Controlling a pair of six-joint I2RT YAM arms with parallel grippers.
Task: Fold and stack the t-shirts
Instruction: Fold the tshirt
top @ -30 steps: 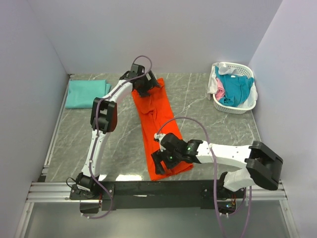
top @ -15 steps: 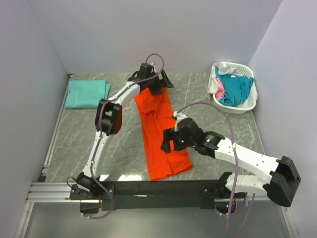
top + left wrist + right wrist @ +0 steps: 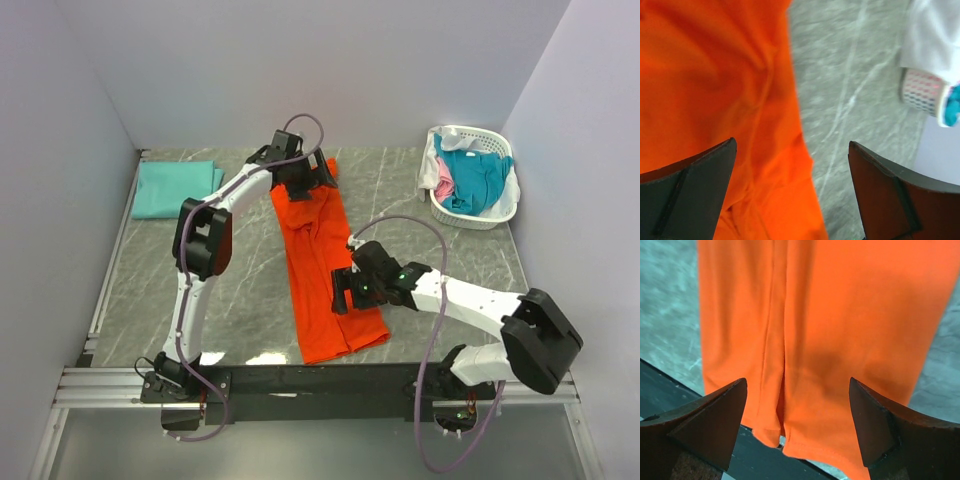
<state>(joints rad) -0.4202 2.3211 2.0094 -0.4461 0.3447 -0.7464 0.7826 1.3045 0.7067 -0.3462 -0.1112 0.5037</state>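
Observation:
A bright orange t-shirt [image 3: 322,270] lies folded into a long strip down the middle of the table, its near hem at the front edge. My left gripper [image 3: 300,180] is open over the strip's far end; in the left wrist view the orange cloth [image 3: 715,100] fills the left side between the spread jaws. My right gripper [image 3: 348,290] is open over the strip's near part; in the right wrist view the orange hem [image 3: 830,440] lies between the jaws. A folded mint-green t-shirt [image 3: 178,188] lies at the far left. Teal-blue, pink and white shirts [image 3: 472,178] fill the basket.
A white slotted plastic basket [image 3: 492,215] stands at the far right; its rim shows in the left wrist view [image 3: 922,90]. A black rail [image 3: 320,380] runs along the table's front edge. Grey walls close in the table on three sides.
My left gripper has risen a little over the shirt's far end. My right arm has reached farther toward the table's far side, its gripper still over the shirt's near part.

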